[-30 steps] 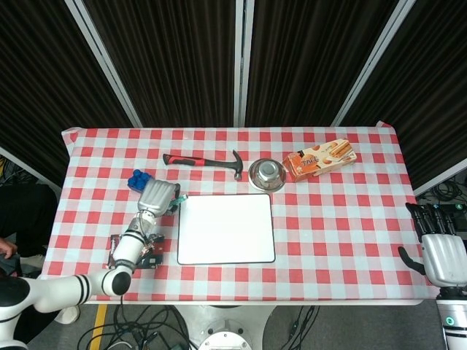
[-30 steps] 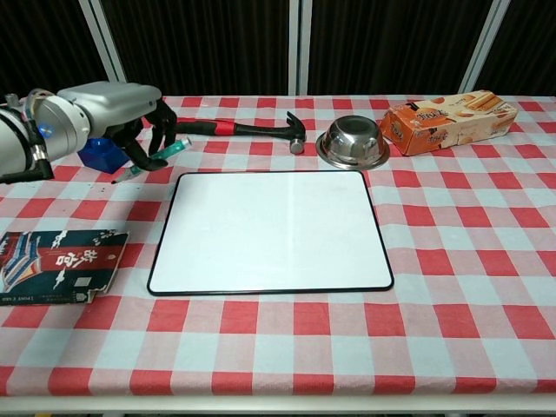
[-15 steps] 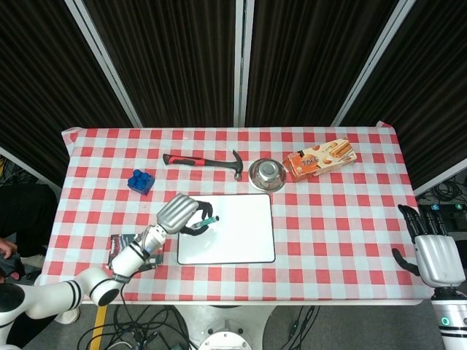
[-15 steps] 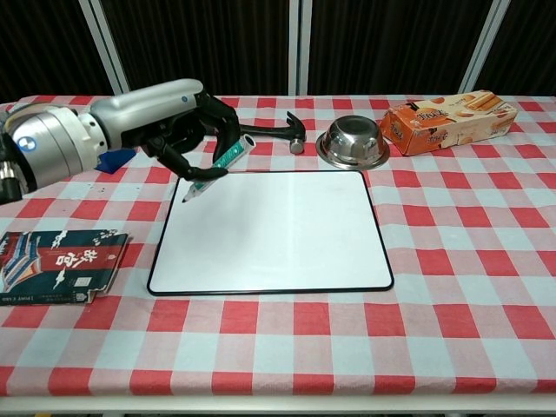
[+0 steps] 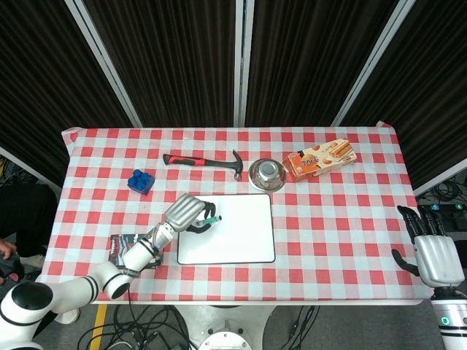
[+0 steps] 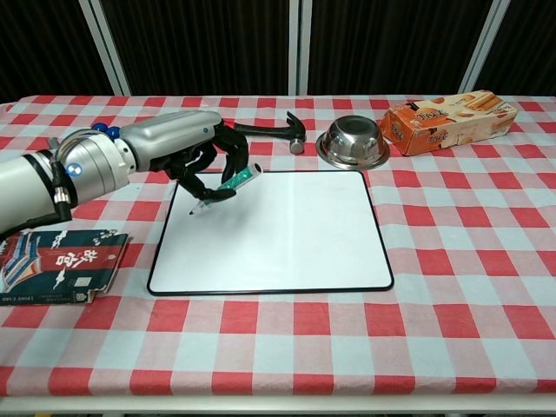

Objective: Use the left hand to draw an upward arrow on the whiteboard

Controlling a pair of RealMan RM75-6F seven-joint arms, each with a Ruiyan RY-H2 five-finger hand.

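A blank whiteboard [image 5: 228, 227] [image 6: 278, 230] with a black rim lies flat in the middle of the checked table. My left hand [image 5: 187, 212] [image 6: 195, 149] hovers over the board's left part and grips a green marker [image 5: 207, 220] [image 6: 228, 187]. The marker is tilted, its tip pointing down-left close to the board's upper left area; contact cannot be told. No mark shows on the board. My right hand [image 5: 435, 255] hangs at the table's far right edge, fingers apart, holding nothing, seen only in the head view.
Behind the board lie a hammer [image 6: 269, 129], a steel bowl [image 6: 354, 142] and an orange snack box [image 6: 449, 119]. A blue block [image 5: 139, 180] sits at the back left. A dark packet [image 6: 59, 264] lies at the front left beside the board.
My left hand has carried the marker from beside the blue block rightward over the board's left part, then lowered its tip toward the surface. My right hand barely moved.
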